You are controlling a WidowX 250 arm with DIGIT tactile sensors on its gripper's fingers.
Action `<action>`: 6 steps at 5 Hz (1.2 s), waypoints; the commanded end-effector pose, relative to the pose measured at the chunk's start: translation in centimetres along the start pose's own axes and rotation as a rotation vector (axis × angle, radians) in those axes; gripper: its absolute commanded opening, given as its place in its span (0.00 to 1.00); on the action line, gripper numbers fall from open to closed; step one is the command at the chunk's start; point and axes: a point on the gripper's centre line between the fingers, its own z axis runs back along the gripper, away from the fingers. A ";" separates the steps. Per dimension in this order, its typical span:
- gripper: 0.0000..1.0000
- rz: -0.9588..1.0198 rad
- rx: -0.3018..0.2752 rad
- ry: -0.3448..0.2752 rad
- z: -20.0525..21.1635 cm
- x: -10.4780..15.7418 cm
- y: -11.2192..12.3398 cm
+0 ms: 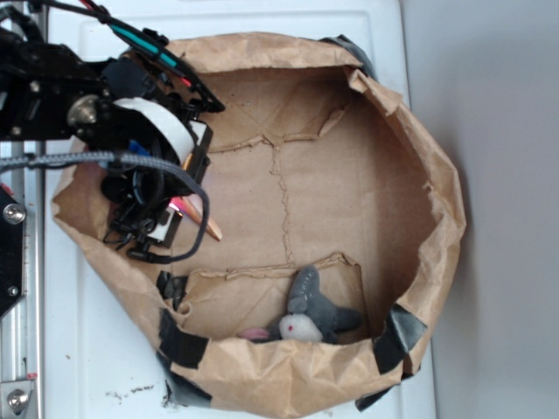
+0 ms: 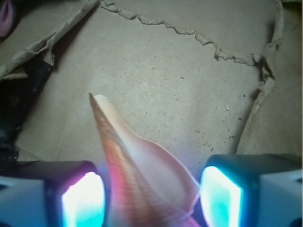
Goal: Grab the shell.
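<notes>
In the wrist view the end effector (image 2: 151, 198) fills the bottom edge, its two glowing pads (image 2: 83, 201) set well apart with the shell (image 2: 142, 175) between them. The wide end of the shell sits low between the pads and its thin tip points up the picture over brown paper. A gap shows between the shell and the right pad, and whether the left pad touches it cannot be told, so the hold is not clear.

In the exterior view the black arm (image 1: 52, 96) reaches in from the left over the rim of a cut-down paper bag (image 1: 437, 201). The end effector (image 1: 162, 214) hangs over the bag's left part, with the shell's (image 1: 205, 218) orange tip jutting out toward the middle. Beyond it, near the bag's lower wall, a grey and white plush toy (image 1: 310, 314) lies against a torn paper flap. The bag rests on a white surface (image 1: 96, 367).
</notes>
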 end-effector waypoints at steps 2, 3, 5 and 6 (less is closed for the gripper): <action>0.00 0.003 0.006 -0.075 0.8 1.0 1.2; 0.00 0.066 0.031 -0.145 2.7 3.2 2.6; 0.00 0.438 -0.017 -0.182 10.2 9.1 5.4; 0.00 0.498 0.151 -0.110 11.1 10.7 5.2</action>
